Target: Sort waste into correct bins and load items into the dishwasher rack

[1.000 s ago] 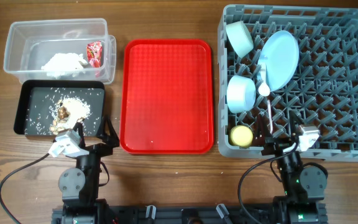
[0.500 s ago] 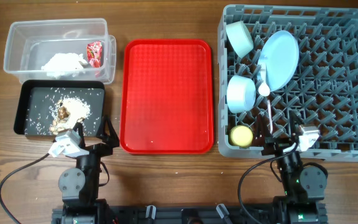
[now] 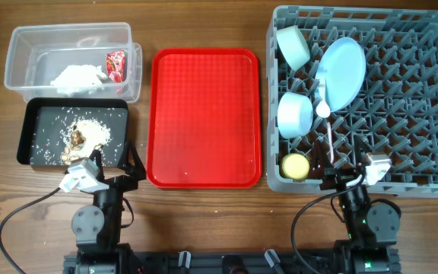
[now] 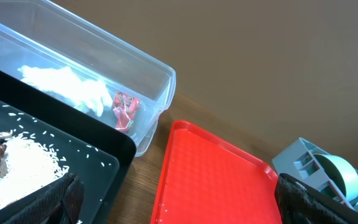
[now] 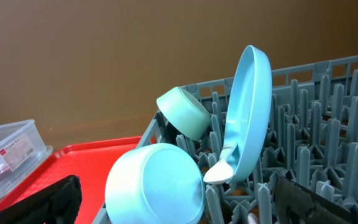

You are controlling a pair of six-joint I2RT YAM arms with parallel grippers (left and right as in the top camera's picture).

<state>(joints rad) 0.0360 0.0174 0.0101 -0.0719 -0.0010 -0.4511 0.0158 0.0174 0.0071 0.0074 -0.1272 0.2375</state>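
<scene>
Your rack point(image 3: 417, 137), right of frame, holds the plate point(image 3: 343, 70), bowls point(image 3: 293, 46), cup point(image 3: 295, 165) and spoon point(image 3: 323, 109). Upper left, napkin point(image 3: 76, 75) and wrapper point(image 3: 116, 64) are in the clear tub point(image 3: 67, 29), rice point(image 3: 90, 131) in the black tray point(image 3: 52, 104). Left claw point(image 4: 178, 186) and right claw point(image 5: 179, 193) are both released.

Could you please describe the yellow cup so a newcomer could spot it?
Start at the large grey plastic lattice dishwasher rack on the right. In its front-left corner, beside the light blue round bowl, sits the small yellow cup. It is the rack's only yellow item.
</scene>
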